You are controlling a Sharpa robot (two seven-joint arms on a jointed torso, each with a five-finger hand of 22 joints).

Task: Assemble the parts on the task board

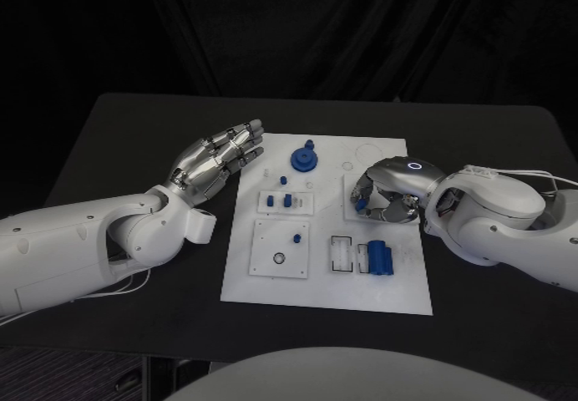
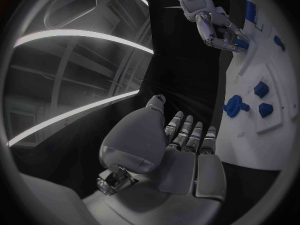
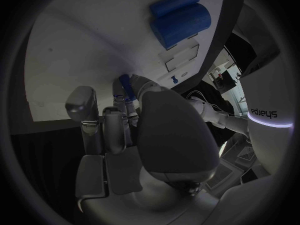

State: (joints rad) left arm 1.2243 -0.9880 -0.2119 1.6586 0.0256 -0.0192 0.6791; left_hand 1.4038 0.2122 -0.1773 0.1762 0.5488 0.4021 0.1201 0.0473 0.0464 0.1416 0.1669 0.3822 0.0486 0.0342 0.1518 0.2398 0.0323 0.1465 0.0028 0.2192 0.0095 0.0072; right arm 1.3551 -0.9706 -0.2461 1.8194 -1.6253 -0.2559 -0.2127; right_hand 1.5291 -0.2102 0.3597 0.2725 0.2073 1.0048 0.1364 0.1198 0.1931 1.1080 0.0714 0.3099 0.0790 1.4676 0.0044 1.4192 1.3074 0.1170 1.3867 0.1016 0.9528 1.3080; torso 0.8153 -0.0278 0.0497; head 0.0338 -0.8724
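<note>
Right hand (image 1: 383,194) curled over the task board (image 1: 398,292) w/ a small blue part (image 3: 127,89) pinched in its fingertips, prob. to seat it, while left hand (image 1: 217,163) hovers open, fingers spread, beside board's left edge, clear of the work.

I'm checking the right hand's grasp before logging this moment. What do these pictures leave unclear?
- Right hand, head view: curled fingers hide whatever is beneath them.
- Right wrist view: a blue part peeks between the fingers; the palm covers the rest, so its shape is unclear.
- Small parts on the task board: too small to identify.
</note>
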